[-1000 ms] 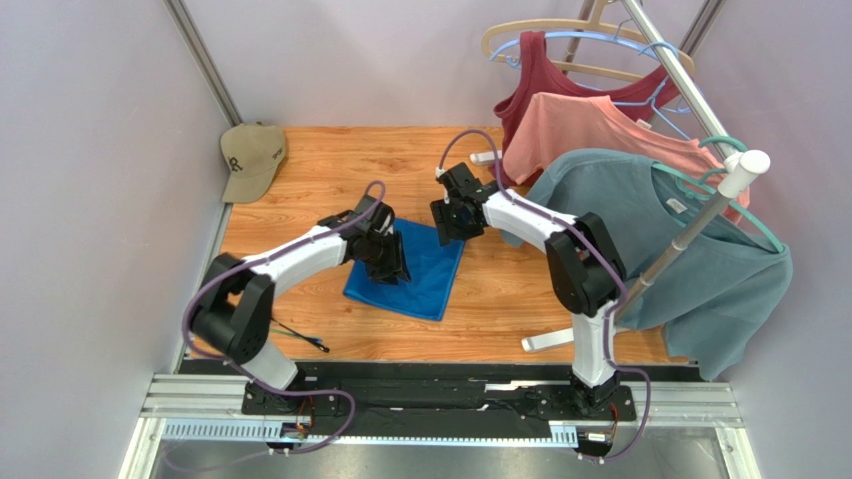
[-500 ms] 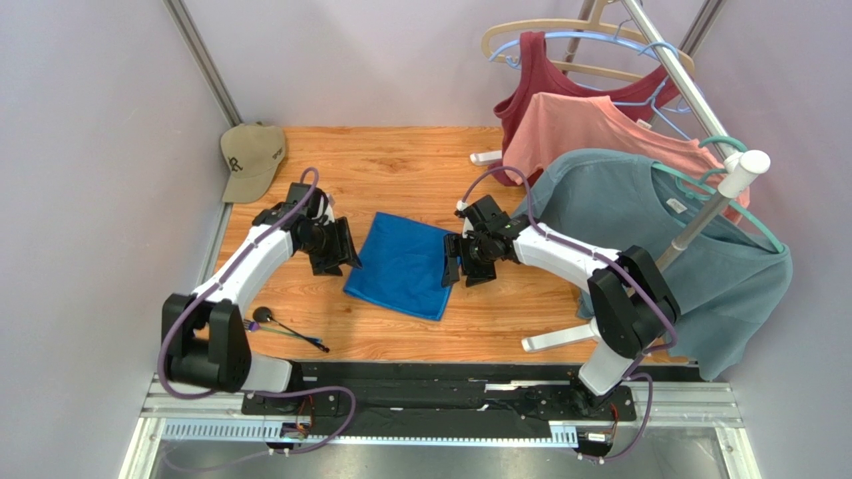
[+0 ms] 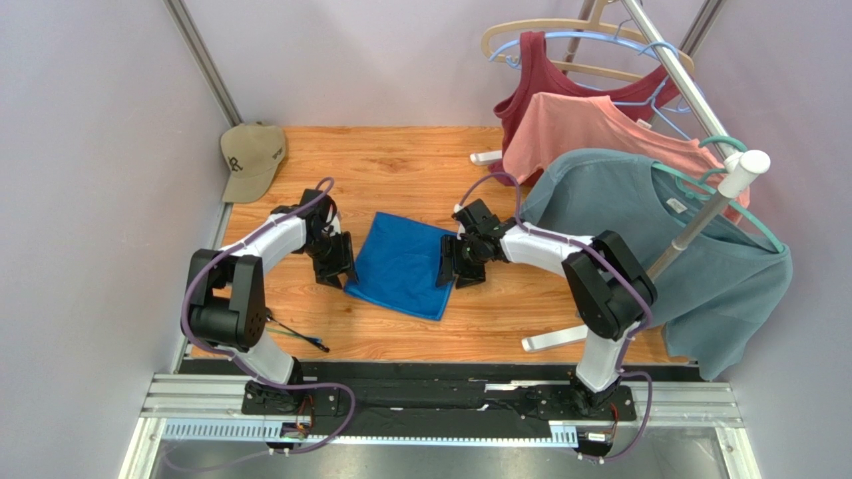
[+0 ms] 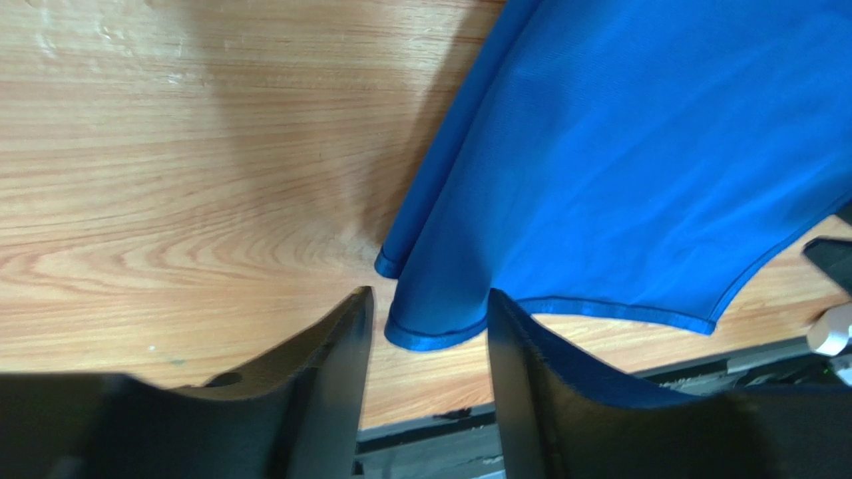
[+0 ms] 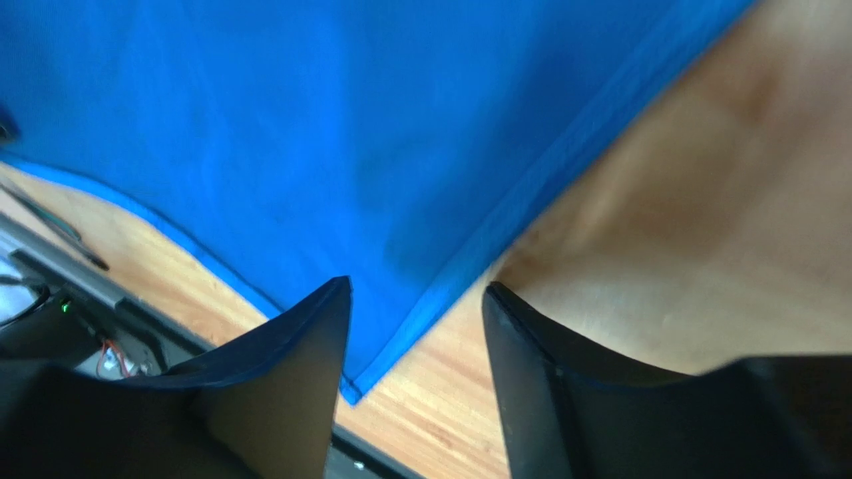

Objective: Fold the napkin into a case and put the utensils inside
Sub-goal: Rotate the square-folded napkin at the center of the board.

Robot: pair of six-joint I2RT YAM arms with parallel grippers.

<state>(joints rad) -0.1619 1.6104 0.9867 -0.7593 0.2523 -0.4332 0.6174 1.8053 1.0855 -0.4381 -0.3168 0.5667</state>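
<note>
On the wooden table (image 3: 400, 160), roughly at its middle, the napkin (image 3: 405, 264) lies flat and spread, not yet a case, with an arm at each side edge. At its left edge the left gripper (image 3: 340, 261) is low by the near-left corner. In the left wrist view its jaws stand apart (image 4: 430, 299), and the hemmed corner of the napkin (image 4: 640, 150) sits in the gap, touching neither finger (image 4: 330, 369) (two hems show there, one above the other). The right gripper (image 3: 447, 267) is at the opposite edge, also spread (image 5: 417, 289). The napkin's (image 5: 300, 120) right hem runs slantwise between its fingers, unpinched.

Bare wood lies beyond the napkin's far edge, up to the cap (image 3: 252, 158) in the far-left corner. To the right, room is tighter: the rack's white foot (image 3: 548, 341) and the teal-grey T-shirt (image 3: 640, 239) stand near the right arm. The utensils (image 3: 295, 334) lie by the table's near edge beside the left arm, apart from the napkin.
</note>
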